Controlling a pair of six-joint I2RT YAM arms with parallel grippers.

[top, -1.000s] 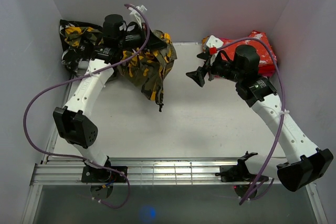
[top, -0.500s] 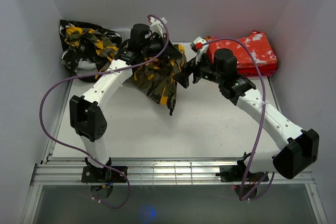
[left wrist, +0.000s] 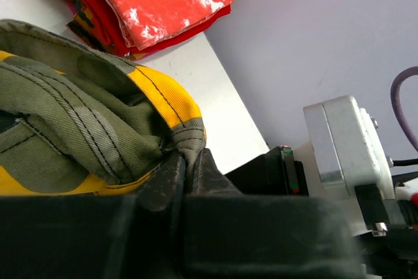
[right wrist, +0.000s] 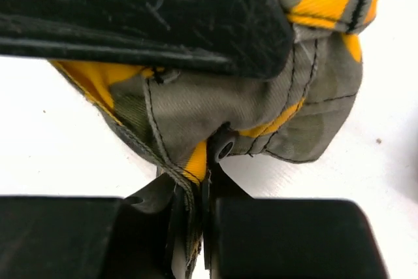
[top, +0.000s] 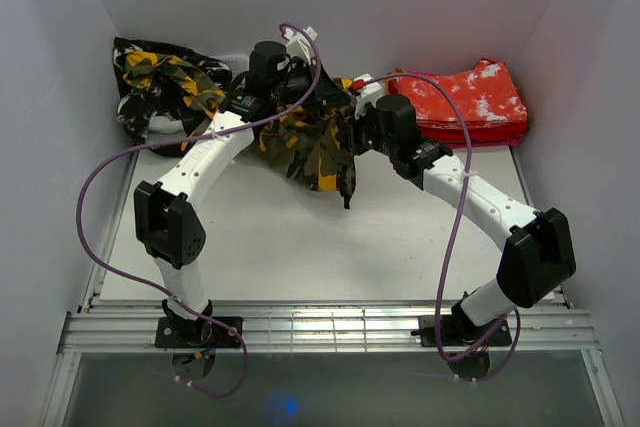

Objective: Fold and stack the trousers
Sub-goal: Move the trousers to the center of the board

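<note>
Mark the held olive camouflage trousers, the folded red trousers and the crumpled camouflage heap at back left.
held olive camouflage trousers (top: 315, 152), top external view, on the cloth hanging between the arms.
folded red trousers (top: 468, 99), top external view, on the top face.
crumpled camouflage heap (top: 165, 77), top external view, on its middle.

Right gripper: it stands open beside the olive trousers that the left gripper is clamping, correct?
No. The right gripper is shut on the olive trousers, with a fold of the cloth pinched in it; the right wrist view shows this. The left gripper is clamping them, as stated.
</note>
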